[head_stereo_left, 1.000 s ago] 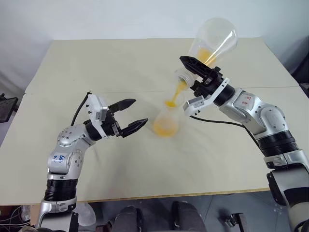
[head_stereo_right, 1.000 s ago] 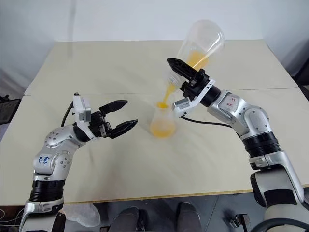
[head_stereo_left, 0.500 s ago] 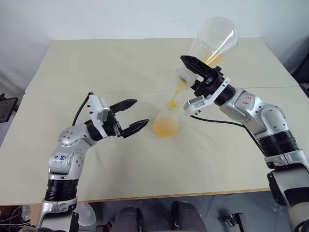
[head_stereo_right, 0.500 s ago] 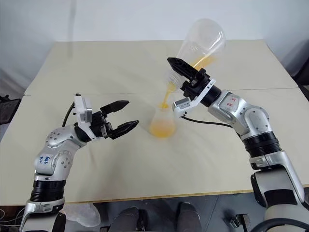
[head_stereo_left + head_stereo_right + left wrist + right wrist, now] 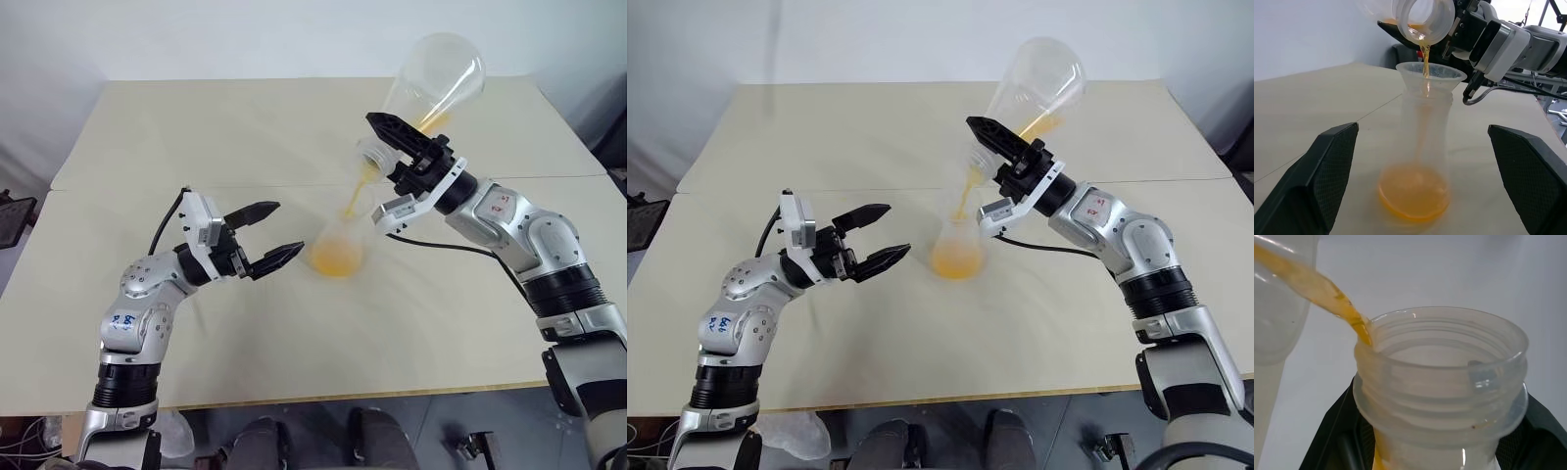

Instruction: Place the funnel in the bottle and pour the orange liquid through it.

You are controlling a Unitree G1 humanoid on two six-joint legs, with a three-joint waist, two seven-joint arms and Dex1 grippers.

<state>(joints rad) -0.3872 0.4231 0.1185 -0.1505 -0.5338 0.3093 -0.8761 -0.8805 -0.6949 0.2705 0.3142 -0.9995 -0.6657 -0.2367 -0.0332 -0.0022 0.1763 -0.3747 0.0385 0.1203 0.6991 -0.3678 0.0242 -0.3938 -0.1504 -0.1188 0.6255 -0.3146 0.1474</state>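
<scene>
flask (image 5: 431,83): clamped at the neck by right end effector (image 5: 404,157), tipped so liquid (image 5: 1415,196) runs into funnel (image 5: 1431,76)
left end effector (image 5: 263,235): wide open, empty, parked at bottle's (image 5: 338,250) 9 o'clock

1. You have two conical vessels: the bottle (image 5: 338,250) at the frame's centre and a clearer flask (image 5: 431,83) tipped at the upper right.
2. One funnel (image 5: 1431,78) sits in the bottle's mouth.
3. One orange liquid (image 5: 1414,197), split between both vessels with a thin stream joining them.
4. You see two grippers: left gripper (image 5: 272,235), right gripper (image 5: 400,147).
5. One table (image 5: 196,127).
</scene>
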